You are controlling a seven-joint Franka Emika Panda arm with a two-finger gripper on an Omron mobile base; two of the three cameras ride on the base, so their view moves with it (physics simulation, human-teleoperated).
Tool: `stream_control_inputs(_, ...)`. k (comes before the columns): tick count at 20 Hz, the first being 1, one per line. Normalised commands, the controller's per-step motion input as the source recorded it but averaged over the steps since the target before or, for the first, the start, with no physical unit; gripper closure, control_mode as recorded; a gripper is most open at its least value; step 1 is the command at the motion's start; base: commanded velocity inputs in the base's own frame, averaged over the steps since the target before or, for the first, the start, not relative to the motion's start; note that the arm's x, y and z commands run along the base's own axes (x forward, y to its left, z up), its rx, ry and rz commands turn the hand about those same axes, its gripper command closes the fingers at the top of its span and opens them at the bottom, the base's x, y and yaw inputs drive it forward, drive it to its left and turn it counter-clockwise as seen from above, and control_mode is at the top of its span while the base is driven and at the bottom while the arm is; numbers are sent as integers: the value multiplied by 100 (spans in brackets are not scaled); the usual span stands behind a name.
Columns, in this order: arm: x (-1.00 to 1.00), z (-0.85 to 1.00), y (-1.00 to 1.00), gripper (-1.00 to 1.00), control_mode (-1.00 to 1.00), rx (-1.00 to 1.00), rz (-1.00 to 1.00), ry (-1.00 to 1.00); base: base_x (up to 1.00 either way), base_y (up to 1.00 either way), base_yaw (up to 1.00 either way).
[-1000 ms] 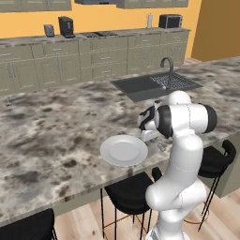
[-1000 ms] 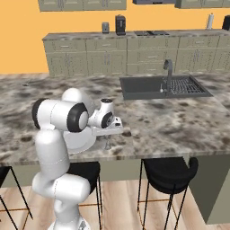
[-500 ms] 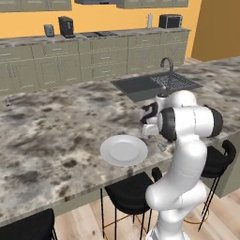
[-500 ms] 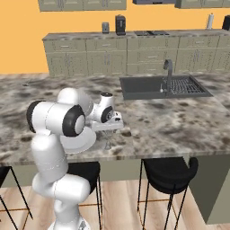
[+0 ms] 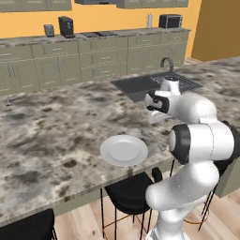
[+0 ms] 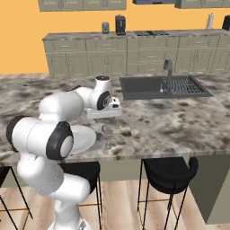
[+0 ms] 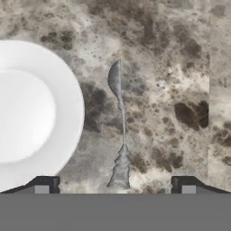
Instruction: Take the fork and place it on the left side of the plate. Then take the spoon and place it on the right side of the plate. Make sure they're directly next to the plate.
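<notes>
Marbled kitchen bench (image 5: pixel 56 126), plate (image 7: pixel 27 113) near front edge w/ spoon (image 7: pixel 119 131) lying tilted on its edge just beside its right rim, not touching, as task wants; gripper (image 7: pixel 115 187) above, jaws spread wide, nothing held, prob. for clean lift-off

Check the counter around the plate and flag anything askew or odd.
The spoon is askew. The spoon lies tilted on its edge on the counter beside the plate, apart from its rim, with the open tool above it.
</notes>
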Motion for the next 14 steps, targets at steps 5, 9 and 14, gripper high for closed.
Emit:
stream_control_inputs(5,-96,58,5,-100,-100,0,-1,-1,0,0,0)
stream_control_inputs(9,-93,3,16,-100,-100,0,-1,-2,0,0,0)
stream_control_inputs(14,-99,-6,15,-100,-100,0,0,-10,0,0,0)
